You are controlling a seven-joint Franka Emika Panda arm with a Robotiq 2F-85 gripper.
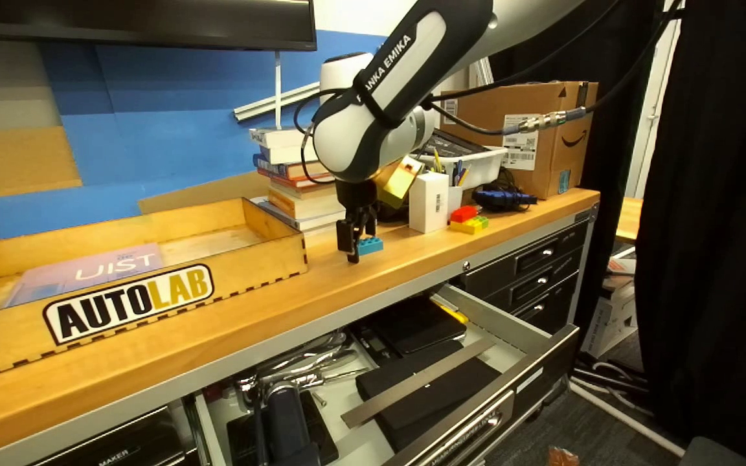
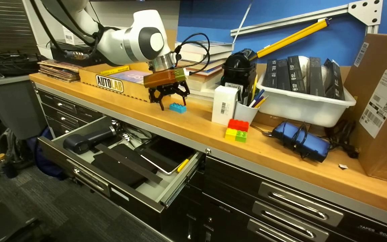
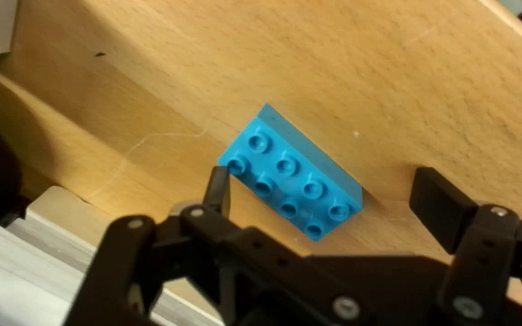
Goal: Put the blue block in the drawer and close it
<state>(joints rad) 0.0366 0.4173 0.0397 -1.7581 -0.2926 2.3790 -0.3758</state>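
Observation:
The blue block [image 1: 371, 246] lies studs up on the wooden worktop; it also shows in the other exterior view [image 2: 178, 108] and the wrist view [image 3: 288, 174]. My gripper [image 1: 361, 246] is open, pointing down at the block, and also shows in an exterior view [image 2: 173, 106]. In the wrist view the gripper [image 3: 324, 185] has its fingers on either side of the block, which sits at an angle between them. The left finger is close to a block corner; whether it touches I cannot tell. The drawer [image 2: 134, 201] is pulled out below the worktop; it also shows in an exterior view [image 1: 506, 398].
The drawer holds a dark handheld device [image 2: 79, 143], black flat items and a metal strip [image 2: 126, 163]. A wooden AUTOLAB tray [image 1: 269, 249], stacked books [image 1: 308, 200], a white box [image 2: 224, 106] and red, yellow and green bricks [image 2: 237, 129] stand on the worktop.

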